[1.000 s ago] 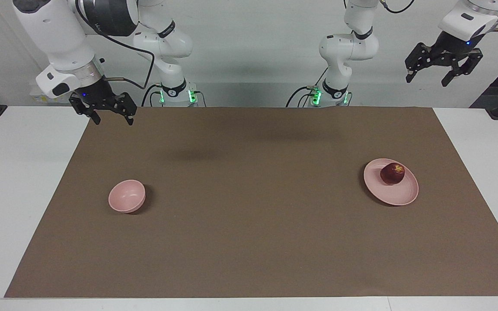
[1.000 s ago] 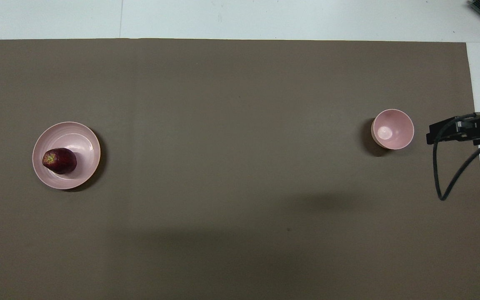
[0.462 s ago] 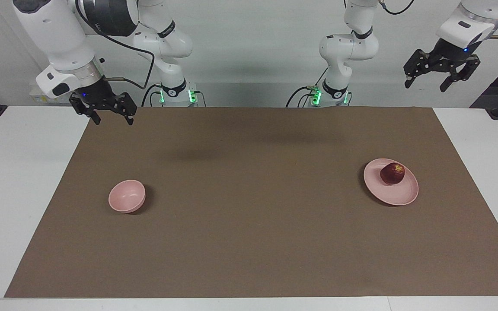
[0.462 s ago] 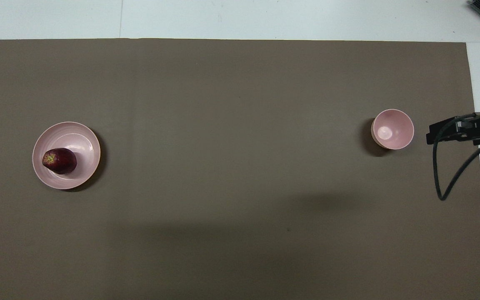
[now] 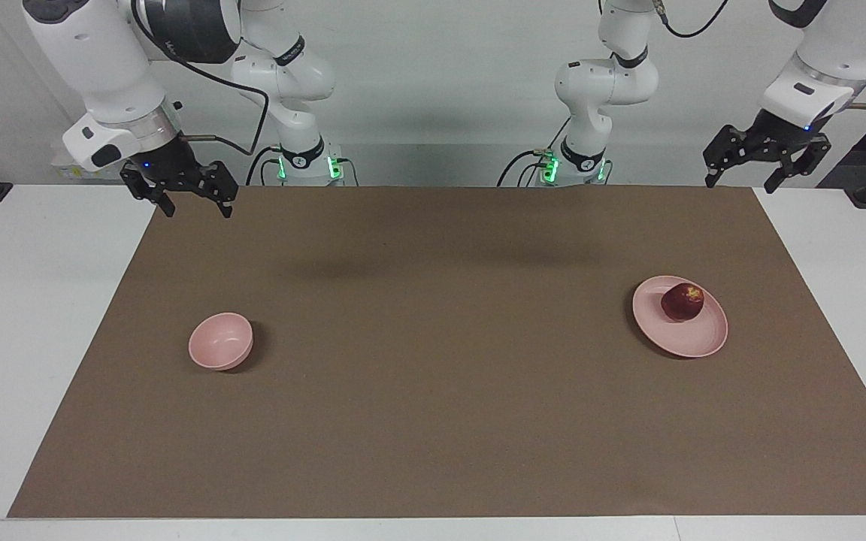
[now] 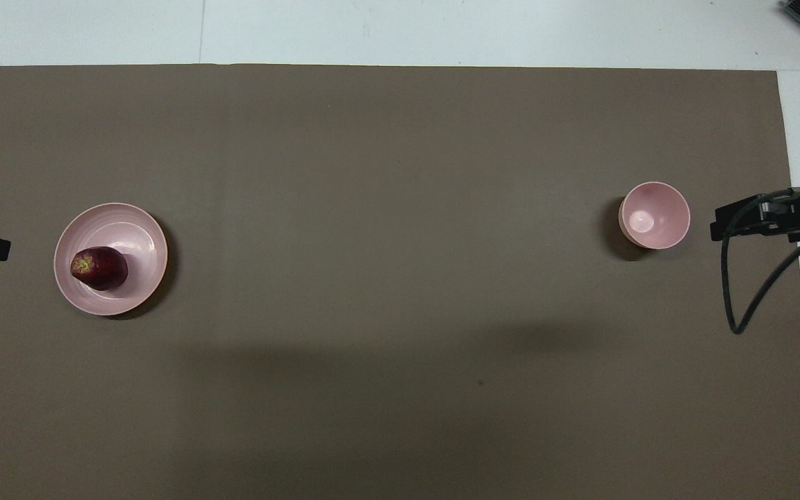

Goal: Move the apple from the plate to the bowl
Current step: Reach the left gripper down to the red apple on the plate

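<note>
A dark red apple (image 5: 682, 301) with a yellowish patch lies on the pale pink plate (image 5: 692, 336) toward the left arm's end of the brown mat; both show in the overhead view, the apple (image 6: 99, 268) on the plate (image 6: 137, 232). A small pale pink bowl (image 5: 220, 341) stands empty toward the right arm's end, also in the overhead view (image 6: 654, 214). My left gripper (image 5: 740, 182) hangs open and empty in the air over the mat's left edge. My right gripper (image 5: 192, 208) is open and empty, raised over the mat's right edge; the right arm waits.
A brown mat (image 5: 448, 353) covers most of the white table (image 5: 34, 300). Both arm bases (image 5: 305, 161) stand at the robots' edge of the table. A black cable (image 6: 747, 292) hangs from the right arm's wrist.
My left gripper has come down and moved in over the mat's edge, its tip reaching further into the overhead view. The right arm, apple, plate and bowl have not moved.
</note>
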Available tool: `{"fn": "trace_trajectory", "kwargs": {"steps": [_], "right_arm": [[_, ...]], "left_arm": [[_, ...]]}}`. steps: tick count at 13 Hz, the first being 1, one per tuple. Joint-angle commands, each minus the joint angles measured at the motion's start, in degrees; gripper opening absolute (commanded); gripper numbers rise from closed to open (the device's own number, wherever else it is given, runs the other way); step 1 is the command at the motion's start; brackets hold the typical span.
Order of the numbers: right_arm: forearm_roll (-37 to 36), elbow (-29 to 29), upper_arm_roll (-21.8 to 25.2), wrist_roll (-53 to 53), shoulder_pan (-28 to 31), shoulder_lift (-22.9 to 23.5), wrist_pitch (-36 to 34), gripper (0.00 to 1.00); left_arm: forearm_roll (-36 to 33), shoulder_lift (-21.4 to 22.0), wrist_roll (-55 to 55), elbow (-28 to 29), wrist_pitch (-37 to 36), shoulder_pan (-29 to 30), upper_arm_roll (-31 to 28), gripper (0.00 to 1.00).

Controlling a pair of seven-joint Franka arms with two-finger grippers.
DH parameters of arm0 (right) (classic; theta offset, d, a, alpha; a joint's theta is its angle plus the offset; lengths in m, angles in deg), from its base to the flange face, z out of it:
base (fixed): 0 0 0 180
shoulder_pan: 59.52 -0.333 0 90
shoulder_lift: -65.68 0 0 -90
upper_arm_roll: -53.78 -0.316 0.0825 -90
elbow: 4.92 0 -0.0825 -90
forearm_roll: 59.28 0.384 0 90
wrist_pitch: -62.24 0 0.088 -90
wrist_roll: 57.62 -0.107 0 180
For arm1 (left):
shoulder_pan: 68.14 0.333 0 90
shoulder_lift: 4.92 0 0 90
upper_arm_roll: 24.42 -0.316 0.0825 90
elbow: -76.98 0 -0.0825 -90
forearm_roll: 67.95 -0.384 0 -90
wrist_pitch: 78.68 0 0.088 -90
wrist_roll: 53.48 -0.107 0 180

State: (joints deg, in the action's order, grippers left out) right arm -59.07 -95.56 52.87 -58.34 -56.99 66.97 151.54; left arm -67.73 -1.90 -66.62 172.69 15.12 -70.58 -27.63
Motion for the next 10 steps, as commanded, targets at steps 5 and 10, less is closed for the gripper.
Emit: {"fn": "trace_trajectory", "kwargs": {"steps": [5, 10], "right_arm": [[-0.1, -1.5, -0.3, 1.4, 0.4, -1.4, -0.7, 1.0], [-0.2, -1.5, -0.3, 1.2, 0.3, -1.4, -0.7, 1.0]], "left_arm": [[0.7, 1.1, -10.7, 20.8, 21.5, 1.2, -2.2, 1.0], [1.1, -3.8, -10.9, 26.7, 30.9, 1.3, -2.2, 1.0]]}}
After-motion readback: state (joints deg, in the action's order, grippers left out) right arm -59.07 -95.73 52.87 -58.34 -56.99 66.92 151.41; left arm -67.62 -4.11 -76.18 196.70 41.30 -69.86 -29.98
